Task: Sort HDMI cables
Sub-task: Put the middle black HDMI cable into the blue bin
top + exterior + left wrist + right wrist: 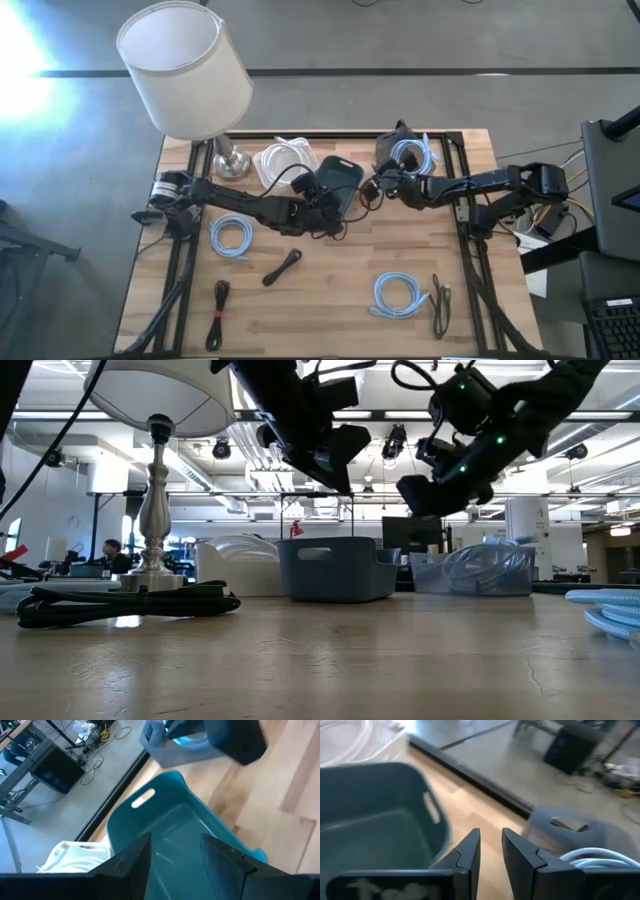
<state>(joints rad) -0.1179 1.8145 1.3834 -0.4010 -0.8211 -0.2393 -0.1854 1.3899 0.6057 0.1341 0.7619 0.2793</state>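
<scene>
High view: I see left pincer (345,205) wide over teal bin (340,178); right pincer (372,190) narrow, seemingly empty.

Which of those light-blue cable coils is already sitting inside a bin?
The light-blue coil at the table's back, lying in the grey bin beside the right gripper. The other two lie loose on the wood.

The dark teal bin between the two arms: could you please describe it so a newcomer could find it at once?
Start at the white lamp at the table's far left corner. Just to its right stand three bins; the dark teal bin is the middle one, empty, while its paler neighbours hold white cable and light-blue cable.
</scene>
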